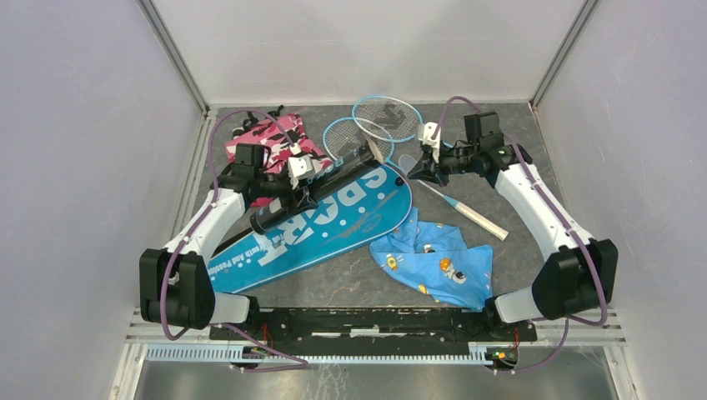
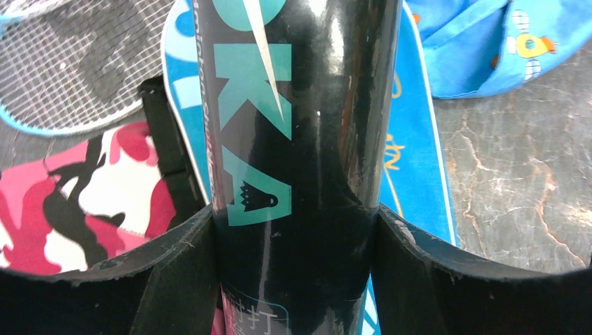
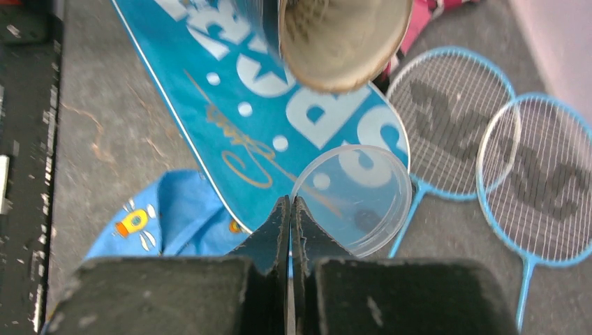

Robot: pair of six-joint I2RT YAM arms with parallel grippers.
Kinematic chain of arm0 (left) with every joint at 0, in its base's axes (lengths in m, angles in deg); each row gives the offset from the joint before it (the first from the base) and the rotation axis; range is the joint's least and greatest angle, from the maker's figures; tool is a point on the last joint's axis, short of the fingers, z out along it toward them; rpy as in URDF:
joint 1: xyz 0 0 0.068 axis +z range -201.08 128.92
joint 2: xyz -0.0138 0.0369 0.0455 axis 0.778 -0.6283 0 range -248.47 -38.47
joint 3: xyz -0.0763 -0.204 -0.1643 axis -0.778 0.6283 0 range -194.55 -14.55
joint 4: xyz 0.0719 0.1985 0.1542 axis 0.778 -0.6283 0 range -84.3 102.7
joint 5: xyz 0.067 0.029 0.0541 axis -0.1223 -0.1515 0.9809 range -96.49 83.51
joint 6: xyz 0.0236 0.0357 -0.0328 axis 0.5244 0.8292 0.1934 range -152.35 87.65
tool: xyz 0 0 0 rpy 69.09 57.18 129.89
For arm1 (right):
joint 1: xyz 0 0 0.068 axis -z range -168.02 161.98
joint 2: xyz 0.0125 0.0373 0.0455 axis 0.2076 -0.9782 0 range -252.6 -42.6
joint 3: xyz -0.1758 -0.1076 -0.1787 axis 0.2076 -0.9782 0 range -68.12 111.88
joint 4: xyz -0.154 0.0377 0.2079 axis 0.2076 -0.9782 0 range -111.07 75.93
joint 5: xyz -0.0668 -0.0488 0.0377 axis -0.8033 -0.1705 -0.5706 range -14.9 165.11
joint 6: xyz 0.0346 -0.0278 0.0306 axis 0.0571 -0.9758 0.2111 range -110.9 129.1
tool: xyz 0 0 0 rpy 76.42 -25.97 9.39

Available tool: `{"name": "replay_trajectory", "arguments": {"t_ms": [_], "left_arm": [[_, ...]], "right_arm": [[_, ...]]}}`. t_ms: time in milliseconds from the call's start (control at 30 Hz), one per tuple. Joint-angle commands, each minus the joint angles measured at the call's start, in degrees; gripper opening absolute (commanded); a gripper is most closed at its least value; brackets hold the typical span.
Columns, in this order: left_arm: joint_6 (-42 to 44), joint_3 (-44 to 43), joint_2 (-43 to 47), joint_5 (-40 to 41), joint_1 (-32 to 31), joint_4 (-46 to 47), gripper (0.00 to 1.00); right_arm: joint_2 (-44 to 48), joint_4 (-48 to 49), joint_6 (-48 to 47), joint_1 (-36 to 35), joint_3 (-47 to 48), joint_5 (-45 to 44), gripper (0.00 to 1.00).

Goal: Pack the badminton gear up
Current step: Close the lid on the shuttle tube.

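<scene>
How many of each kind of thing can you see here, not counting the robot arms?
Racquets: 2
Black tube: 1
SPORT cover: 1
Clear lid: 1
Pink camo bag: 1
Blue cartoon cloth: 1
Total: 7

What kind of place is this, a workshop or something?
Likely a robot lab test cell: blank white walls boxing in a small table, two arms bolted at its edge, badminton racquets laid out as props.

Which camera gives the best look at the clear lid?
The right wrist view: the clear lid fills the centre, its rim pinched in the right tool, near the open mouth of the black tube. The top view shows only a faint small disc. The left wrist view misses it.
</scene>
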Motion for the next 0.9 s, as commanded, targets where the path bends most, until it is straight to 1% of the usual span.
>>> {"name": "replay_trajectory", "arguments": {"t_ms": [0,133,300,567,867], "left_arm": [[6.2,-0.01,0.24,-9.99,0.05,1.08,0.02],[7.9,-0.25,-0.68,-12.77,-0.2,-0.49,0.02],[9.22,0.57,-0.65,-14.65,-0.89,-0.64,0.02],[8.93,0.67,-1.54,-14.71,-2.38,-0.65,0.02],[8.11,0.57,-1.63,-14.67,-2.95,-0.6,0.02]], "right_arm": [[3.94,4.55,4.7,0.63,1.61,12.16,0.0],[6.75,11.04,11.95,0.64,0.23,15.64,0.0],[10.26,22.54,22.5,0.6,-3.47,16.7,0.0],[10.62,24.57,25.71,-0.75,-4.08,18.0,0.01],[9.34,24.68,25.95,-3.72,-5.34,17.06,0.0]]}}
